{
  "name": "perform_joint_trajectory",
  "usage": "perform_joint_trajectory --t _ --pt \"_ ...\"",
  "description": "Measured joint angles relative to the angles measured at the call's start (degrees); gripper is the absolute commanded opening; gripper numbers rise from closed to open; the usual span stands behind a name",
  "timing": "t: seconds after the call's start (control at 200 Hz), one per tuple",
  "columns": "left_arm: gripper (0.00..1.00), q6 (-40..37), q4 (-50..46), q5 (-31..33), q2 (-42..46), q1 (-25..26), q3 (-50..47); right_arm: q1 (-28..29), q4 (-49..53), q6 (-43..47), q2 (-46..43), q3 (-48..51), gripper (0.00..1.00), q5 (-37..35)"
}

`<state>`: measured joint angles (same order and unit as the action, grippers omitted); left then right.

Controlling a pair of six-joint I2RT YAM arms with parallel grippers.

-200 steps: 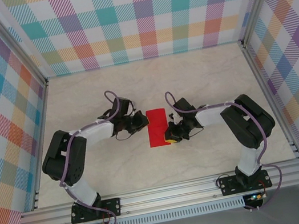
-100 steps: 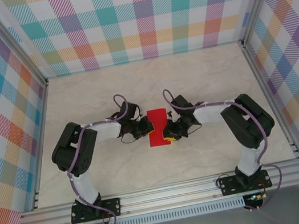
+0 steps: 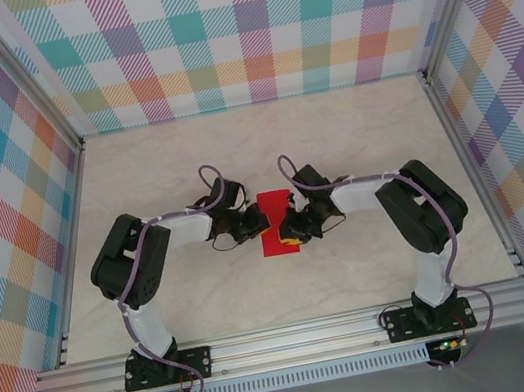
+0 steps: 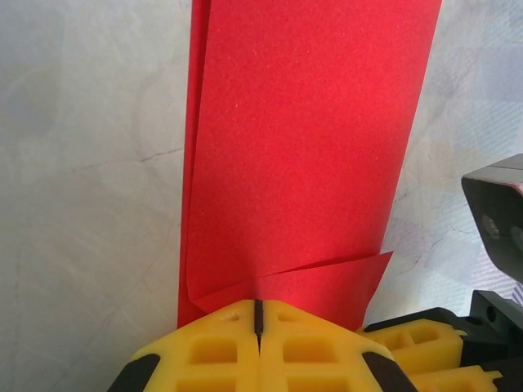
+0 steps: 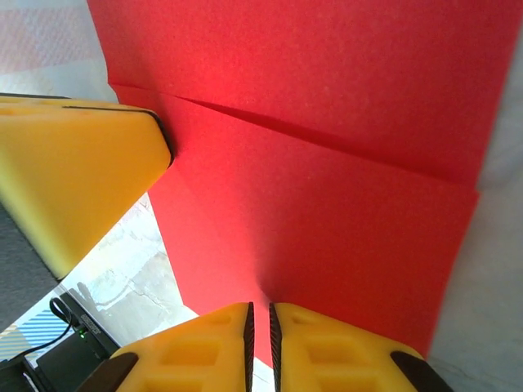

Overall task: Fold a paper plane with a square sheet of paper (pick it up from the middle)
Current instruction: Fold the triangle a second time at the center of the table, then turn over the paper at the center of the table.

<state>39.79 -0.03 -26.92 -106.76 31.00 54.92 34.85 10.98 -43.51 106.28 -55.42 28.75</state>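
The square sheet of paper [image 3: 273,202] is bright red and folded into a narrow creased strip, lying on the table between both arms. My left gripper [image 3: 261,225] is at its left edge and my right gripper [image 3: 288,228] is at its right side. In the left wrist view the yellow jaws of the left gripper [image 4: 257,309] are shut on the paper [image 4: 310,147], where a slanted flap lifts. In the right wrist view the right gripper [image 5: 260,314] is slightly open over the paper [image 5: 327,163], a thin red sliver between its pads. The paper plane is not finished yet.
The marble-patterned table [image 3: 352,129] is walled by plaid panels, with an aluminium rail [image 3: 297,337] at the near edge. The two grippers are almost touching: the right gripper's fingers [image 4: 417,347] show beside the left jaws, and the left gripper's finger [image 5: 73,180] crowds the right wrist view.
The left gripper has swung in to the paper's left edge. The right gripper has shifted left over the sheet, whose visible red area has stayed about the same size.
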Motion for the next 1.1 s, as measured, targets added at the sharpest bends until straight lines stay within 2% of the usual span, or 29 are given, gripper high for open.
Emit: perform_joint_trajectory --t 0.47,0.575,0.735,0.96,1.1 --pt "0.03 -0.02 0.0 0.0 -0.02 0.0 0.0 0.02 -4.5 0.2 -8.74 11.96 0.2 0.44" --pt "0.04 -0.02 -0.02 -0.02 -0.02 0.0 0.0 -0.55 -2.84 0.22 -10.54 12.81 0.24 -0.22" --pt "0.05 -0.02 0.0 -0.07 -0.02 0.0 0.02 -2.08 0.68 0.42 -13.03 11.63 0.35 -3.76" --pt "0.06 -0.07 -0.48 -0.07 -0.02 0.0 0.31 -2.97 3.26 1.36 -10.21 3.41 0.38 -8.41" --pt "0.06 -0.2 -0.96 -0.04 -0.02 0.0 0.48 -3.32 3.63 2.16 -6.97 0.24 0.39 -8.85"
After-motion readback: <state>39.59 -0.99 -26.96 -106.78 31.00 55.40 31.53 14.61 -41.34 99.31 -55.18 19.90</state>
